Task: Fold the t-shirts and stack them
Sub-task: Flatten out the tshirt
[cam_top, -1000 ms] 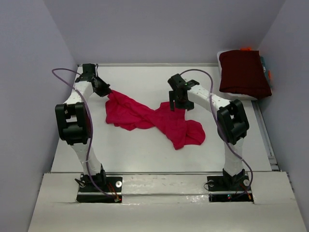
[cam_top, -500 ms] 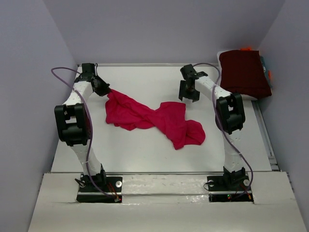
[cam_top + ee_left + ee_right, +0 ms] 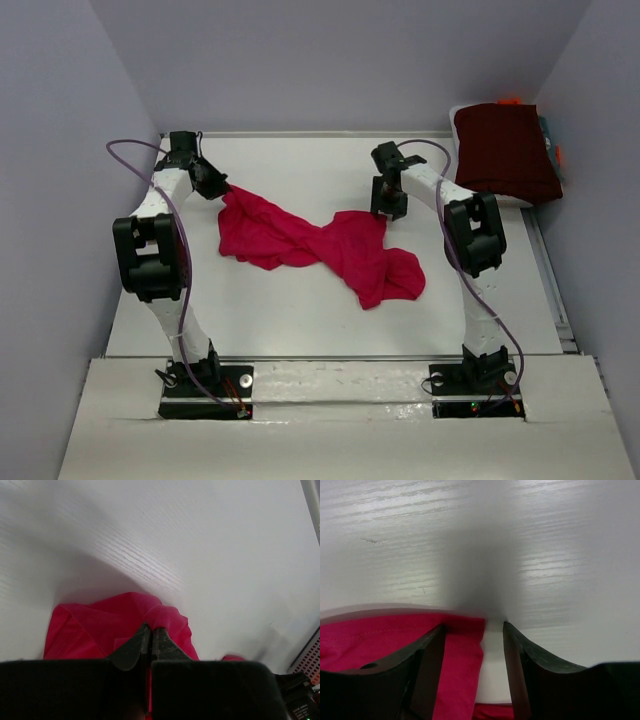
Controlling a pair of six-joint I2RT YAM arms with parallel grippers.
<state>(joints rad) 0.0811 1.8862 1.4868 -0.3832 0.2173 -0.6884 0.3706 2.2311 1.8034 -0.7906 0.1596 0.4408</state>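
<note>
The left gripper [image 3: 151, 630] is shut tight, its two dark fingers pressed together on a bunched fold of the pink tee [image 3: 100, 625]. In its wrist view the cloth rises to the fingertips in a small peak and spreads out below them over the white table [image 3: 225, 555]. From above, this gripper sits near the far left corner of the table, pinching the tee's far left corner.

The right gripper [image 3: 474, 625] has its jaws apart and holds nothing. In its wrist view a straight edge and corner of the pink cloth reach into the gap, close against the left finger, with a strip of bare table between the cloth and the right finger. Whether the fingertips touch the table I cannot tell. From above, it points down at the far right corner of the tee, past the middle of the table.

The pink tee lies unfolded and crumpled across the middle of the table, running slantwise from the left gripper toward the near right. It is twisted at its waist, with a wide lobe on the left and a rumpled lobe at the near right end.

The maroon tee [image 3: 505, 150] lies folded in a neat rectangle at the far right corner, well apart from the pink one, on a white support [image 3: 500, 198] of a kind I cannot make out.

Both arms reach forward from the near edge, each with a purple cable [image 3: 125, 150] looping along it
</note>
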